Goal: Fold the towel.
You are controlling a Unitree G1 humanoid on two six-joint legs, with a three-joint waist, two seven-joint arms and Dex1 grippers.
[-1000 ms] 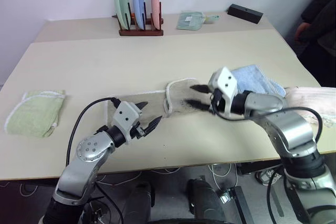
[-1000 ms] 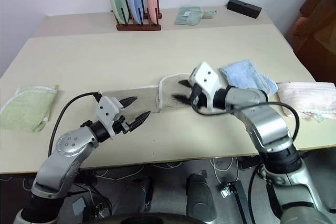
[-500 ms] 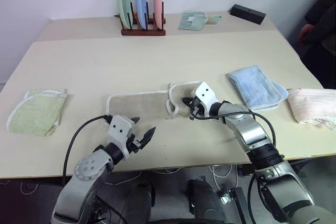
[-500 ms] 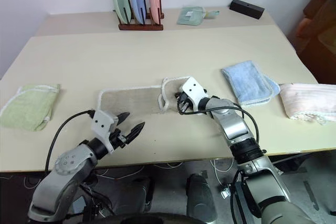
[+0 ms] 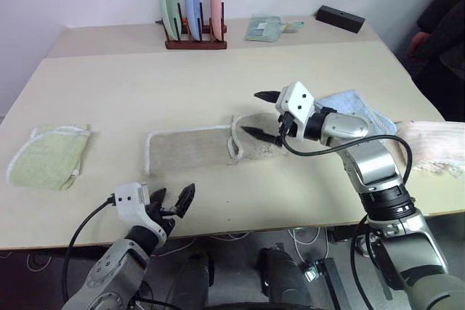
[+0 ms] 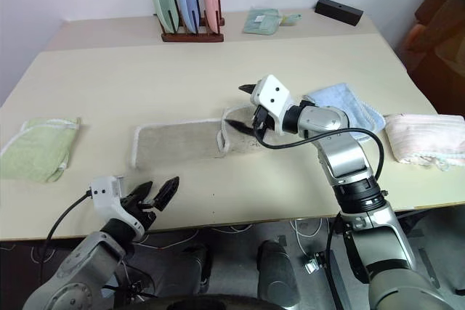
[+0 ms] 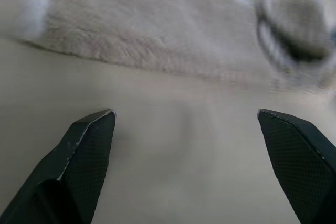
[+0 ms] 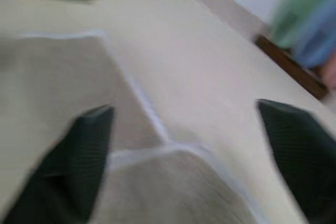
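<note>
INVENTORY, table top, head views:

1. Towel (image 5: 192,147): beige terry, white corded trim, centre of frame, lying flat on table (image 5: 218,81) as a long strip. Its right end is turned over on itself in 1 small flap (image 5: 251,136). Rest is already doubled lengthwise.
2. My right gripper (image 5: 260,114): centre-right of frame, above the flap, 2 black fingers spread wide, nothing between them. Not touching the cloth as far as I can tell.
3. My left gripper (image 5: 174,200): lower left of frame, near the table's front edge, well apart from the towel. Fingers wide open, empty; left wrist view shows bare table between the tips, towel beyond.
4. Green cloth (image 5: 47,156): folded, left edge of frame.
5. Blue cloth (image 5: 356,110): folded, right of centre, partly behind my right arm.
6. Pink cloth (image 5: 432,147): right edge of frame.
7. Plate rack (image 5: 192,9): 3 plates, upper centre. Small green dustpan (image 5: 263,28) and black box (image 5: 339,18) upper right.

STATUS, my est.: fold well under way. Lengthwise fold is done and the 1 end flap is over; main length left to fold up, edges to square. Neither gripper holds cloth, so a fresh grasp is needed 1st.
</note>
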